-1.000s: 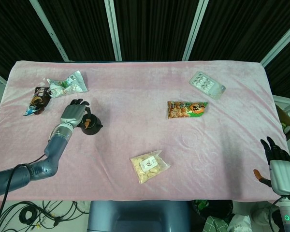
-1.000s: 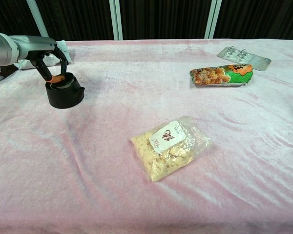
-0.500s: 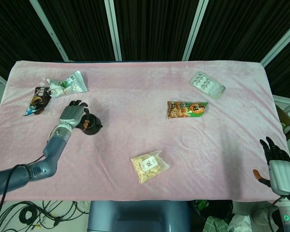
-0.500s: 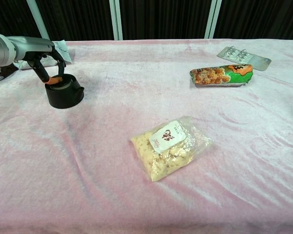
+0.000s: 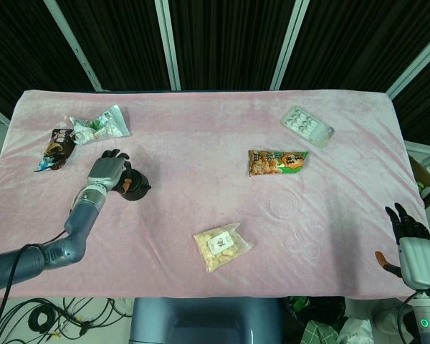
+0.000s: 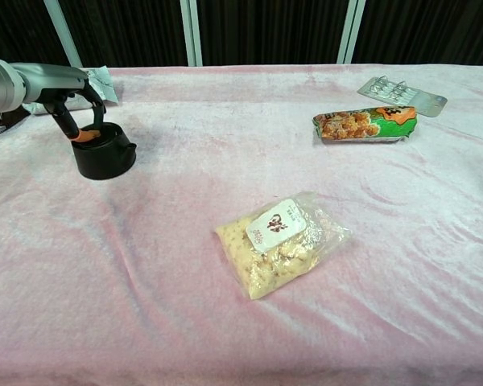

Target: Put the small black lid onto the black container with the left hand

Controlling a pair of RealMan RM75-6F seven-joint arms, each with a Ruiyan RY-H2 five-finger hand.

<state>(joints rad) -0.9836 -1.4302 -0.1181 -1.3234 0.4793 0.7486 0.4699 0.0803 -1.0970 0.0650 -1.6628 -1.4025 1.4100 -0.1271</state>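
Note:
The black container point(image 5: 134, 185) point(image 6: 103, 154) stands on the pink cloth at the left, with the small black lid point(image 6: 106, 135) sitting on its top. My left hand point(image 5: 107, 170) point(image 6: 68, 103) is right beside it on its left. A curved finger reaches over the lid and the orange-padded thumb presses at the lid's left edge, so the hand pinches the lid. My right hand point(image 5: 413, 247) hangs beyond the table's right front corner, fingers spread and holding nothing; the chest view does not show it.
A clear bag of pale snacks point(image 5: 221, 246) point(image 6: 282, 241) lies front centre. An orange snack packet point(image 5: 276, 162) point(image 6: 364, 123) and a blister pack point(image 5: 307, 126) point(image 6: 401, 92) lie at the right. Two wrappers point(image 5: 99, 125) point(image 5: 57, 147) lie behind the left hand.
The left hand and the container under it have shifted slightly to the left, with the fingers settling lower onto the lid. The right hand has barely moved.

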